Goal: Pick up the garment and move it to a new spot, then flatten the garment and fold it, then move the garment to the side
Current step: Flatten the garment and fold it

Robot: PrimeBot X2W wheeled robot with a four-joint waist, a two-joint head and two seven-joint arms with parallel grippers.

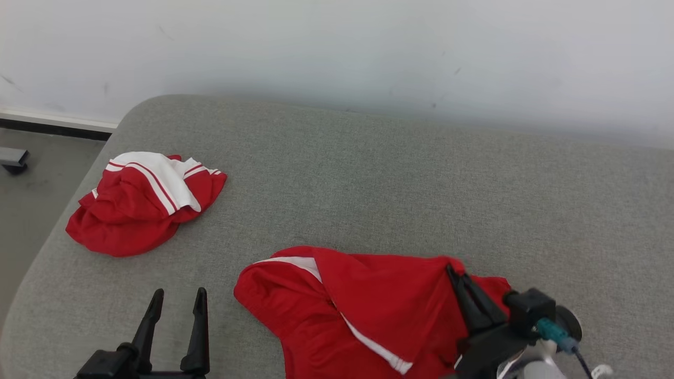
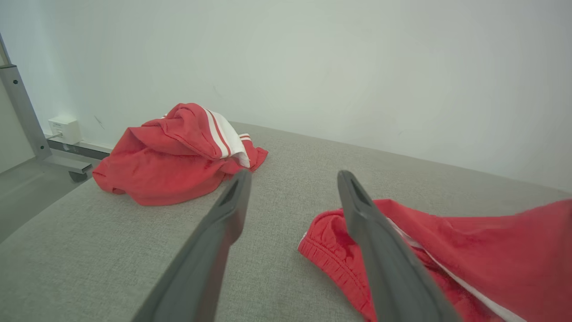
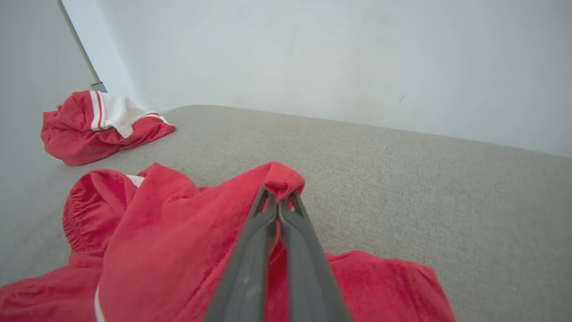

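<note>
A red garment (image 1: 363, 310) with a white side stripe lies crumpled at the near middle of the grey cushion (image 1: 379, 179). My right gripper (image 1: 457, 272) is shut on a raised fold at the garment's right side; the right wrist view shows the closed fingers (image 3: 268, 232) pinching red cloth (image 3: 281, 176) at their tips. My left gripper (image 1: 178, 300) stands open at the near left, empty, just left of the garment's elastic waistband (image 2: 328, 250). Its two fingers (image 2: 228, 214) hover over bare cushion.
A second red and white garment (image 1: 142, 202) lies bunched at the far left of the cushion, near its rounded edge. A white wall (image 1: 337, 47) runs behind. Floor (image 1: 31, 189) and a metal frame foot (image 1: 13, 158) lie beyond the left edge.
</note>
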